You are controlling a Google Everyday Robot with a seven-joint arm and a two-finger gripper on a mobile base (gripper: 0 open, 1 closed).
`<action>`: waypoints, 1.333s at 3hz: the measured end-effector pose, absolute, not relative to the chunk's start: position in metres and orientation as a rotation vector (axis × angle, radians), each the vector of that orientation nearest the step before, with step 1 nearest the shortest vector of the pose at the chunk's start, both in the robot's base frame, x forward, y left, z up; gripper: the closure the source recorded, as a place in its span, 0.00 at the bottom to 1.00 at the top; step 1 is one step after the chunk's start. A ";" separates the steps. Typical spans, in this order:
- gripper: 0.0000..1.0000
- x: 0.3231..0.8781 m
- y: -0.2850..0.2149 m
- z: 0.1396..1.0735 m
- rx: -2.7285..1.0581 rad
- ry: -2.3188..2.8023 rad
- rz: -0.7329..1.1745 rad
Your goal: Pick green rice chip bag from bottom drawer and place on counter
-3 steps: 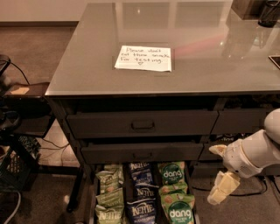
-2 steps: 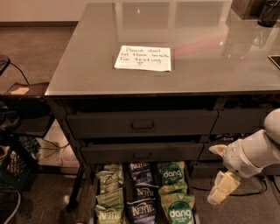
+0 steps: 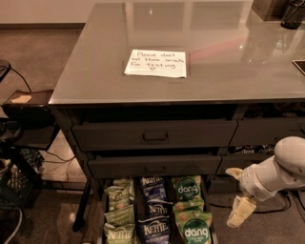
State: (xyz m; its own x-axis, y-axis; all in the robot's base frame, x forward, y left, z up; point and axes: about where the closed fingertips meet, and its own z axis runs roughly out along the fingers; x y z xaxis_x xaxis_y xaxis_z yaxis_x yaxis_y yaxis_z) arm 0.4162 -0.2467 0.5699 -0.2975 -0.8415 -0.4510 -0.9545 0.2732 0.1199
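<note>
Hovering low, right of bottom drawer (image 3: 101, 217) and beyond its right edge, gripper (image 3: 232, 198) spread wide, holding nothing. Green rice chip bag (image 3: 195, 230) lies in drawer's right row, front, beside blue Kettle bags (image 3: 153, 209). Counter (image 3: 224, 71) above carries paper note (image 3: 156, 63).

Glossy grey counter (image 3: 228, 78) bearing a white handwritten note (image 3: 156, 63) near its middle and a dark object (image 3: 291, 14) at its far right corner, with the gripper (image 3: 240, 209) below its front edge, right.
</note>
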 end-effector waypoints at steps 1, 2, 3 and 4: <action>0.00 0.429 -0.274 0.509 -1.698 2.221 0.515; 0.00 0.436 -0.299 0.445 -1.726 2.206 0.558; 0.00 0.426 -0.318 0.363 -1.627 2.238 0.749; 0.00 0.425 -0.317 0.364 -1.630 2.238 0.750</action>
State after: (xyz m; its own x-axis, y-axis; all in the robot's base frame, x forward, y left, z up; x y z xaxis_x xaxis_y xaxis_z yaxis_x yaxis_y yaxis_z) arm 0.4248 -0.3167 0.3639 -0.3290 -0.7996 -0.5023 -0.9408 0.2318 0.2472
